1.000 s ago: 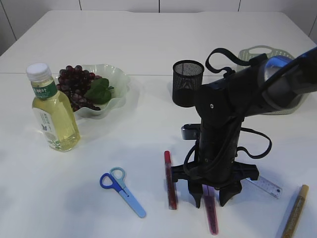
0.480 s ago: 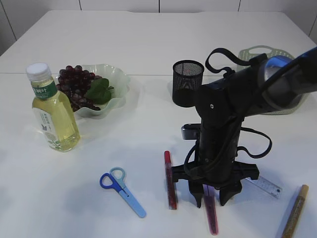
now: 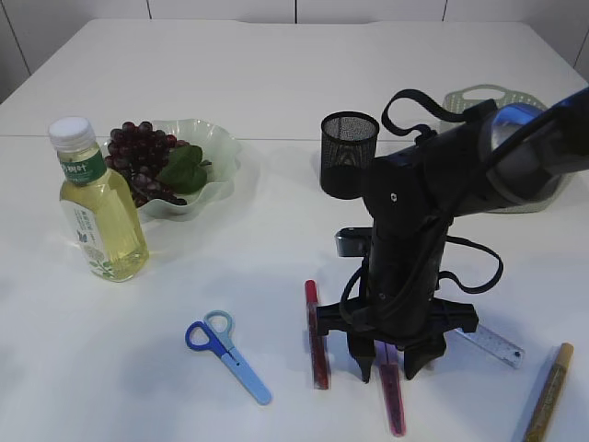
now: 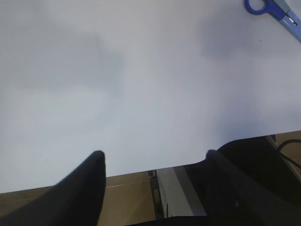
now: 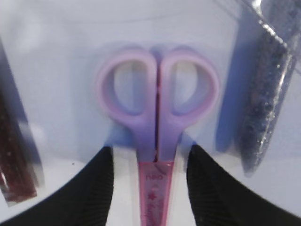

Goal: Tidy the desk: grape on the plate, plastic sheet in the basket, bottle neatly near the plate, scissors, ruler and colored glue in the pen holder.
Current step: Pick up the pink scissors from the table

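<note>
My right gripper (image 3: 385, 368) (image 5: 150, 149) is open and straddles pink-and-purple scissors (image 5: 157, 108) (image 3: 393, 401) lying flat on the table, one finger on each side of the neck below the handles. Red colored glue (image 3: 317, 336) (image 5: 16, 155) lies to their left and a dark glitter tube (image 5: 265, 94) to their right. A second, blue pair of scissors (image 3: 228, 354) (image 4: 273, 7) lies further left. The ruler (image 3: 492, 345) and a gold glue tube (image 3: 548, 391) lie at right. The bottle (image 3: 97, 216) stands next to the plate (image 3: 216, 147) of grapes (image 3: 143, 161). My left gripper (image 4: 154, 154) is open and empty. The plastic sheet is out of view.
The black mesh pen holder (image 3: 349, 155) stands behind the right arm. The pale green basket (image 3: 515, 97) sits at the back right, partly hidden by that arm. The left gripper hangs over the table's near edge (image 4: 141, 169), with floor below.
The right gripper has shifted very slightly over the pink scissors. Nothing else has moved, and both grippers stand as wide as before.
</note>
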